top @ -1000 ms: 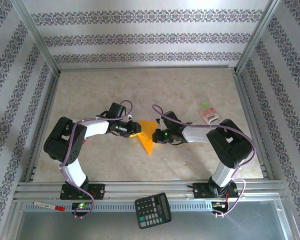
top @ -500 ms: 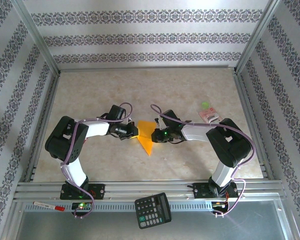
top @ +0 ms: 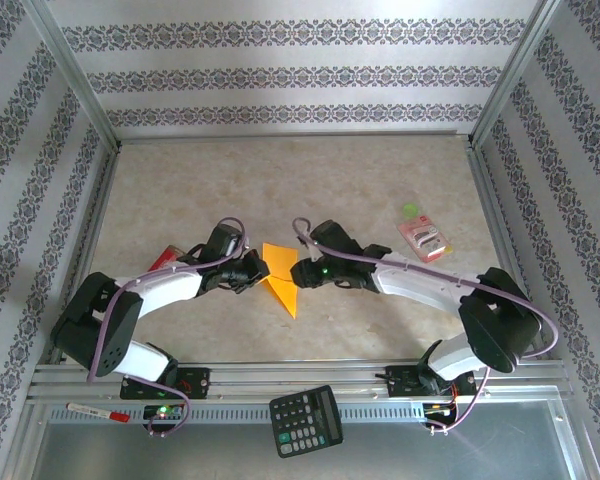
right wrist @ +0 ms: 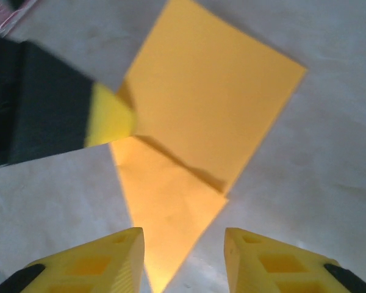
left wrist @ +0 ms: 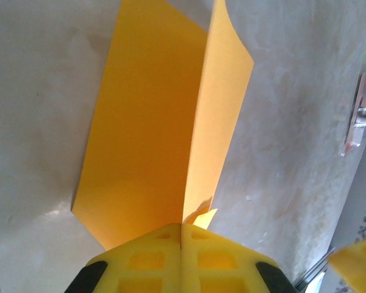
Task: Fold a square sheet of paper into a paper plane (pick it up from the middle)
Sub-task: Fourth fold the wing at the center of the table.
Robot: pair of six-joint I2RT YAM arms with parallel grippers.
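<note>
Centre of the table (top: pixel 310 180), top view: the sheet of paper (top: pixel 280 280) lies between the two arms, well clear of the pink packet (top: pixel 423 238) at right and the calculator (top: pixel 305 420) at the bottom edge. The left gripper (left wrist: pixel 181 256) is closed, fingers pressed together on the paper's near edge right at a crease; from its wrist view one flap stands up off the table while the wider panel lies flat. The right gripper (right wrist: pixel 183 259) has its fingers spread apart and holds nothing; the paper's pointed end lies on the table between and beneath them. From the right wrist view the sheet reads as a squarish folded part at upper centre with a triangular tip toward the bottom of the frame. Progress, as I judge it: early folds are in, a point is formed, but this is no narrow dart yet. A centre crease pressed flat and the wing folds look left to do.
</note>
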